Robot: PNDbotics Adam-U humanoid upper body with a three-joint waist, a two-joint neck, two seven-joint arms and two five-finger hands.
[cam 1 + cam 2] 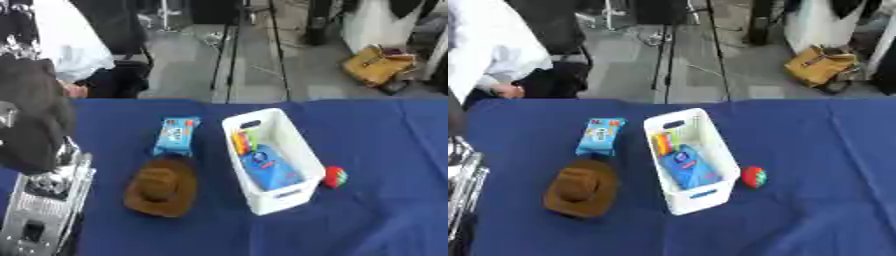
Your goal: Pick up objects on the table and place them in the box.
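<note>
A white box (289,150) stands on the blue table (385,150) near the middle. It holds a blue packet (271,170) and some orange and green sticks (242,140). A brown cowboy hat (162,187) lies to the left of the box. Behind the hat lies a light-blue snack packet (177,135). A small red ball with a green patch (335,176) sits against the box's right side. My left arm (44,200), black above and silver below, runs down the left edge. Neither hand shows in either view.
A person in a white top (492,50) sits at the table's far left edge, not touching anything. A tan bag (376,65) and stand legs are on the floor behind. The table's right half and front are bare cloth.
</note>
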